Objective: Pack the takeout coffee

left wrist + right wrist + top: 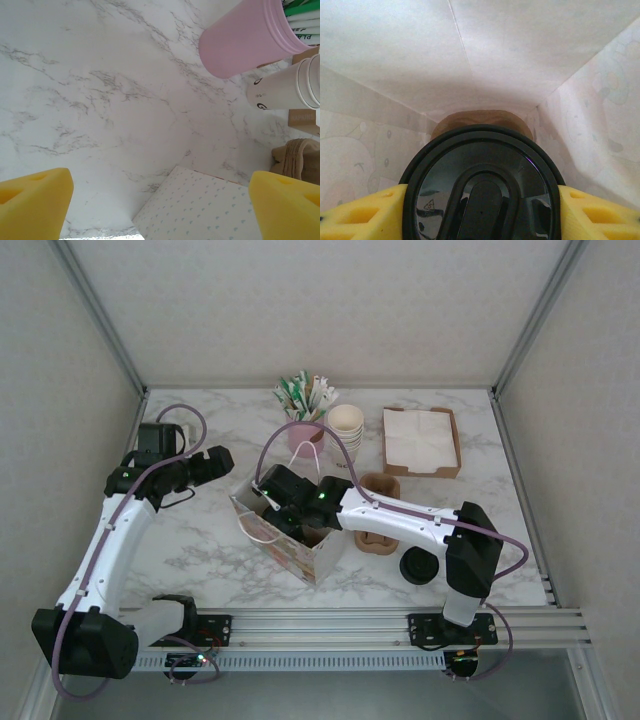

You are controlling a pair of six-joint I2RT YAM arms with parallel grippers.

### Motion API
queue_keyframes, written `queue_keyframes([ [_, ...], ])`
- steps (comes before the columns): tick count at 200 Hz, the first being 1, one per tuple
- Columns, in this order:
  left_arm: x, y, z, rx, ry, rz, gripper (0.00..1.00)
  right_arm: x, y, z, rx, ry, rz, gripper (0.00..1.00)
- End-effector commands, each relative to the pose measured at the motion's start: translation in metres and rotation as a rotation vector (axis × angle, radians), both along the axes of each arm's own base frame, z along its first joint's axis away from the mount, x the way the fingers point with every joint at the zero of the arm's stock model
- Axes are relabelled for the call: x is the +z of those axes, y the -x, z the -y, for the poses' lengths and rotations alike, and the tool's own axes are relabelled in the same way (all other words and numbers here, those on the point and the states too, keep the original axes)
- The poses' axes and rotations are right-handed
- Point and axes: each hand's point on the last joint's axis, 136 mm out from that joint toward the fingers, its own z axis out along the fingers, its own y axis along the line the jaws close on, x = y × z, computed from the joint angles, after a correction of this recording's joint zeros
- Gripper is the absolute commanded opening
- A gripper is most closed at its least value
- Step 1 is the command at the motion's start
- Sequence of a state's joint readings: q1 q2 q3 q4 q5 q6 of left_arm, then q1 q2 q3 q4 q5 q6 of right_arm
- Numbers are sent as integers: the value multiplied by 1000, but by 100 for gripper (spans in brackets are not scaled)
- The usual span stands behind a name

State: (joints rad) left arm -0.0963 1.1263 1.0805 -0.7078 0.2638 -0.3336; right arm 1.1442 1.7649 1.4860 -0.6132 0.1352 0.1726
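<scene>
Now the placing step is in hand: the right gripper is clamped on the takeout coffee, lid up, inside the paper bag on the desk. Next, I judge, it only has to be released. The left gripper, fingers apart, hovers beside the bag.

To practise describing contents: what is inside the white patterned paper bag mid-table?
A cup with a round black plastic lid, held between the right gripper's yellow fingers. The cup hides much of the bag's floor, but part of a brown cup holder can be seen beneath.
</scene>
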Motion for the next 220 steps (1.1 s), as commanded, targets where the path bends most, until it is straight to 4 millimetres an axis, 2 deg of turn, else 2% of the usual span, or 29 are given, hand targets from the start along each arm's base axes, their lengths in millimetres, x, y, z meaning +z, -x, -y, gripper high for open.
queue_keyframes([
  [1,2,1,2,-3,21,-5,91,-46,23,30,-6,177,-109,60],
  [126,1,0,2,-3,21,-10,91,-40,23,29,-6,163,-103,66],
  [220,1,0,2,-2,20,-9,91,-36,22,26,-4,156,-100,85],
])
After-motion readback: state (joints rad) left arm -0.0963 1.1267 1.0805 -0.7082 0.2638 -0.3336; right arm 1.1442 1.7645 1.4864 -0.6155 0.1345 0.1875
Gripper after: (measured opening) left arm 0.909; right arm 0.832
